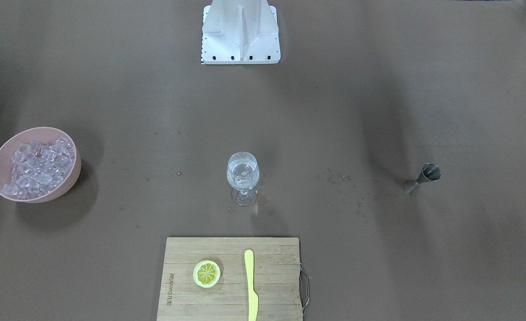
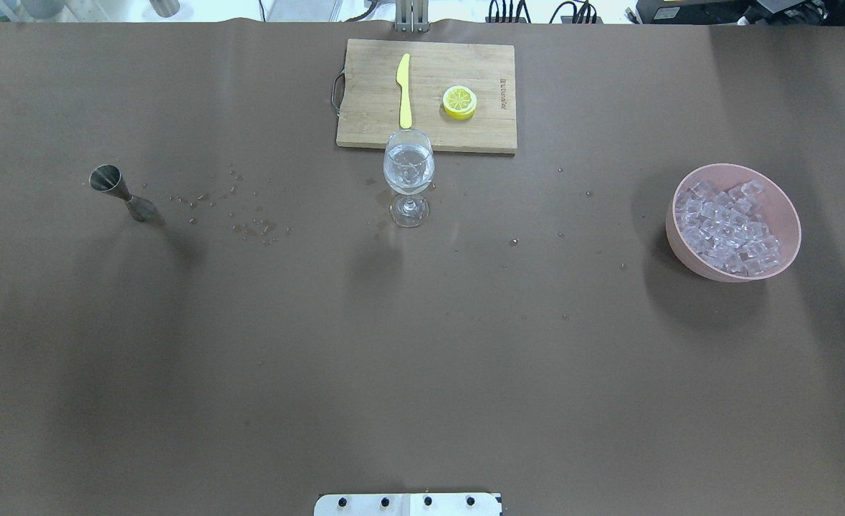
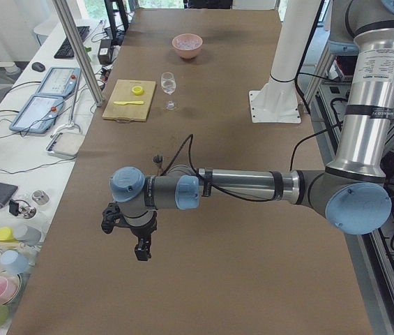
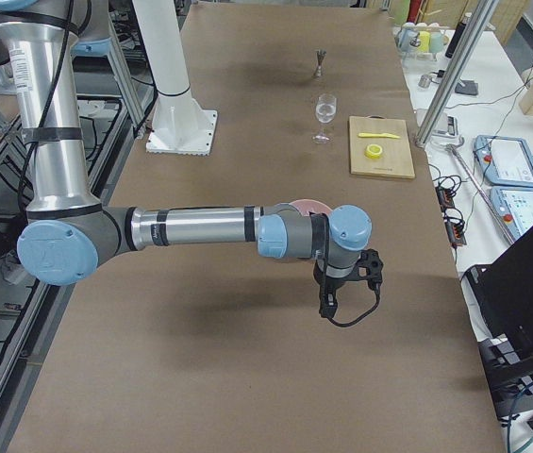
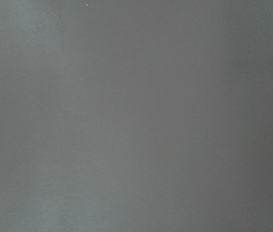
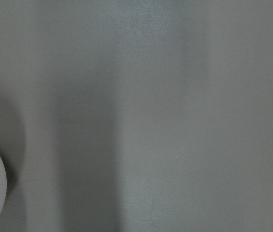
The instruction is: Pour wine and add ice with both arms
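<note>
Well apart — ice, wine glass, jigger.

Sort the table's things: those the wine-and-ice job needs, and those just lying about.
Job: wine in the glass, ice in the pink bowl, probably the jigger.
Lying about: cutting board, lemon slice, yellow knife.

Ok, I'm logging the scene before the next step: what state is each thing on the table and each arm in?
Wine glass: upright, holding wine.
Bowl: heaped with ice.
Jigger: upright, looks empty.
Lemon slice: flat on the cutting board.
Knife: lying flat beside it.
Left arm, right arm: raised over the table; jaws unreadable.
</note>
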`<move>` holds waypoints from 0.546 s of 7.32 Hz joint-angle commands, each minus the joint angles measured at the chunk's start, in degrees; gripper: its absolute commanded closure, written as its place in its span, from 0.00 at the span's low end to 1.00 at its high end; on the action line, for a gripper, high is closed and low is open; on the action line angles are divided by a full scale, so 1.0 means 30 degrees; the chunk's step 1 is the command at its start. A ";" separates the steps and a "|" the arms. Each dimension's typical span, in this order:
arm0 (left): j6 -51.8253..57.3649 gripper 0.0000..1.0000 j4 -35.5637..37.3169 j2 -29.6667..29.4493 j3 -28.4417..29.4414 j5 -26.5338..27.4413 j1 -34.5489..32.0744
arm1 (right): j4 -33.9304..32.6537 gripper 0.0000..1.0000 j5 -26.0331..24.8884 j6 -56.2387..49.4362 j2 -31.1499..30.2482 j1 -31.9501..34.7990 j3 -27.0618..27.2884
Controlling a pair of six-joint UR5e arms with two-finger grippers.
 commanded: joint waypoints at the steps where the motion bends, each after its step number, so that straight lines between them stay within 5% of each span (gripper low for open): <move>1: -0.0002 0.02 0.0044 -0.0077 -0.0166 -0.0156 0.0006 | 0.0011 0.00 -0.0104 0.0299 0.0018 0.0522 -0.0043; 4: -0.0002 0.02 0.0073 -0.0019 -0.0167 -0.0215 0.0006 | 0.0011 0.00 -0.0046 0.0302 0.0048 0.0643 -0.0043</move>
